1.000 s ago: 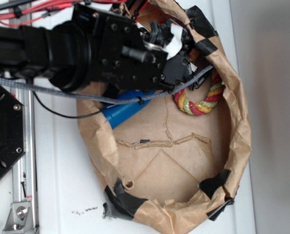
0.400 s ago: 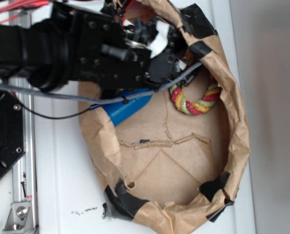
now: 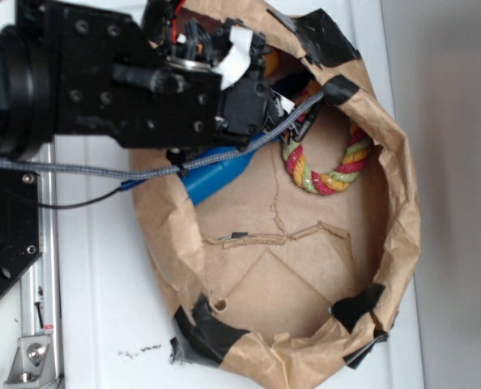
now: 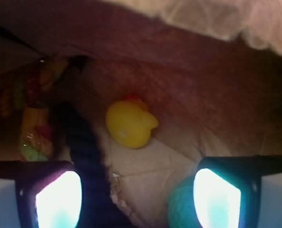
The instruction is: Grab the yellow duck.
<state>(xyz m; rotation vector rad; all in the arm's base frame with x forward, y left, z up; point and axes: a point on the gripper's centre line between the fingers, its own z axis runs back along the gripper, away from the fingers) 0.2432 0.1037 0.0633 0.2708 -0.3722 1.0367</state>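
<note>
Inside the crumpled brown paper bag, the wrist view shows open floor between the spread gripper and the small yellow rubber duck. A green textured ball crowds the right finger, a dark braided cable and the red-yellow-green rope ring the left. The bag wall closes in just beyond.

A small, smooth yellow duck is seen in the wrist view, lying tipped on its side on the brown paper floor, its orange beak at the far side, close under the creased far wall.
</note>
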